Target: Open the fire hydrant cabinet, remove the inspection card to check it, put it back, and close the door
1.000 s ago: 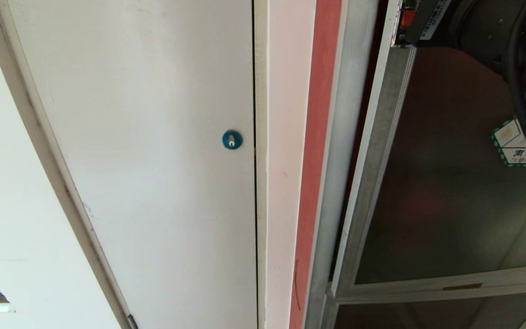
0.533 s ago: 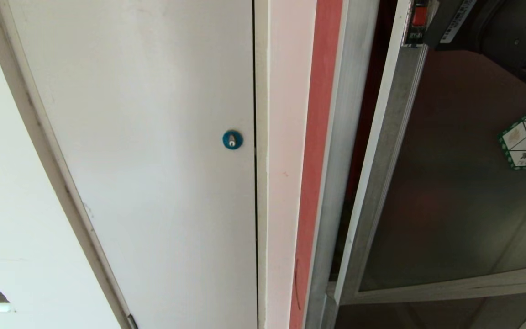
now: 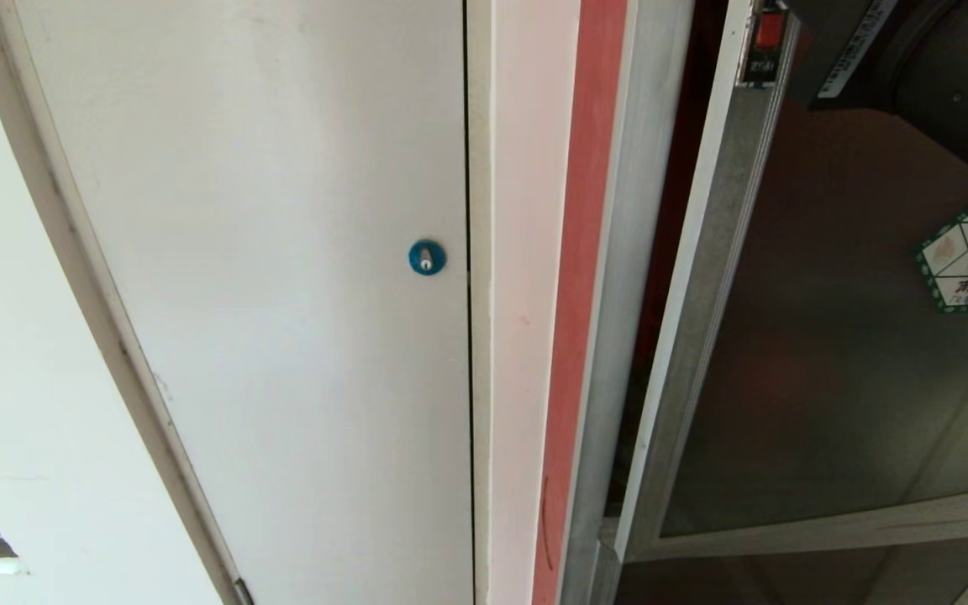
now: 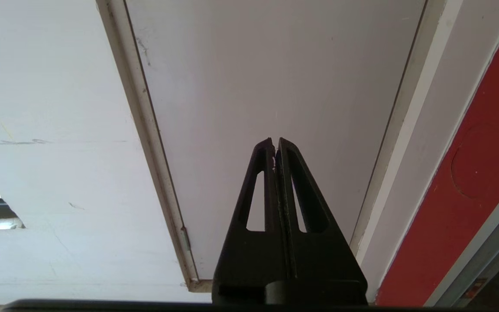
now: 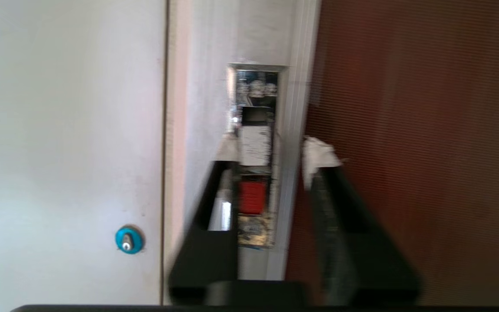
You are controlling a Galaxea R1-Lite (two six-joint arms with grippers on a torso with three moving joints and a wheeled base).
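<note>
Straddling the door [image 5: 405, 130] frame's recessed latch, right gripper [image 5: 271, 151] jaws spread, touching nothing.

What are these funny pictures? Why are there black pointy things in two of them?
They come from a robot's cameras. One sits on its head and sees a white panel with a blue lock, and the door, dark glass, standing ajar. The other two sit on its wrists. The black pointy things are its grippers, like hands. The left gripper is shut and holds nothing. The right gripper is open around the door's handle, a recess with a red catch.
</note>
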